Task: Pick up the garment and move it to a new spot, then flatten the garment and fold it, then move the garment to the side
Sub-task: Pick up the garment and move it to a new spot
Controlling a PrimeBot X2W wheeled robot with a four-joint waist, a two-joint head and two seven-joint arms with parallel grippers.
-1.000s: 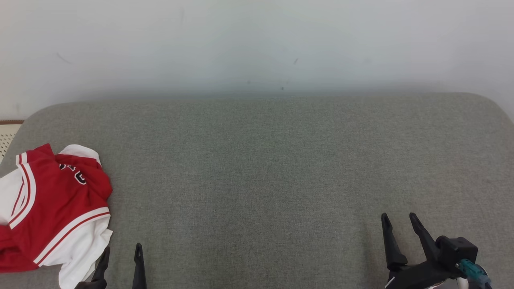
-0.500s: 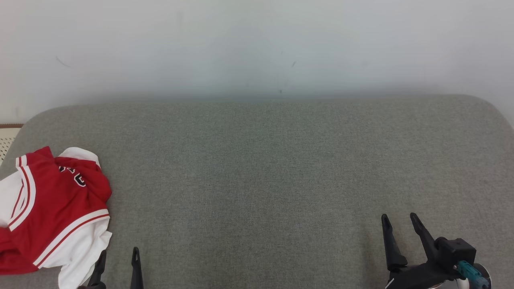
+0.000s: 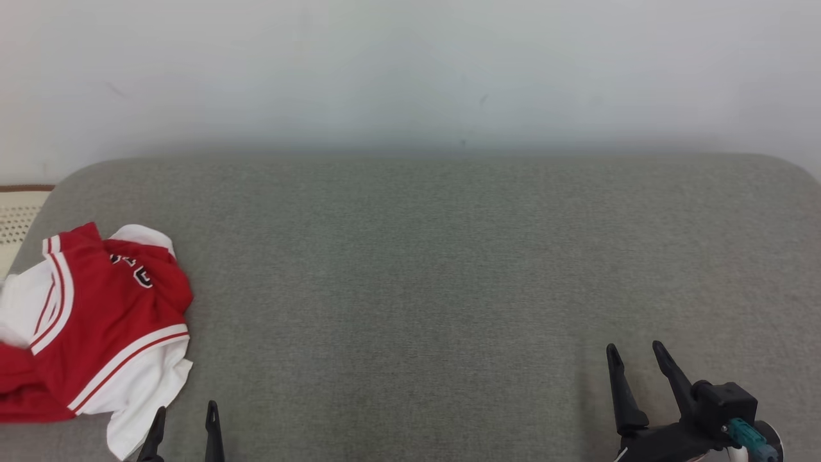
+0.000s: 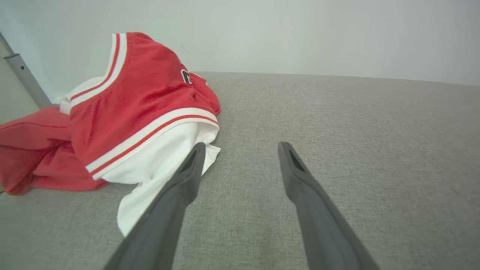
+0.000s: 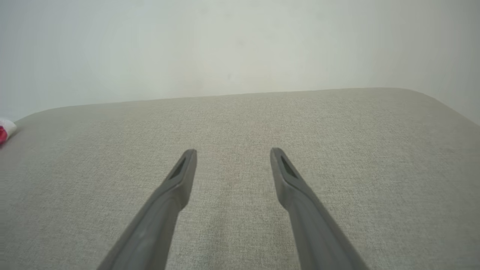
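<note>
Two grippers, both mine, are spread wide and hold nothing above the grey cushion [image 3: 417,289]. Head view: my left gripper [image 3: 185,410] pokes in at the lower left, just beside the white hem of the red-and-white garment [image 3: 96,321], which lies crumpled at the cushion's left end. My right gripper [image 3: 635,348] is at the lower right, well apart from it. Left wrist view: my parted fingers [image 4: 180,195] frame bare cushion, the left one crossing the garment's white edge; I cannot tell whether it touches. Right wrist view: open fingers [image 5: 300,202] over bare fabric, a sliver of garment at the far left edge.
</note>
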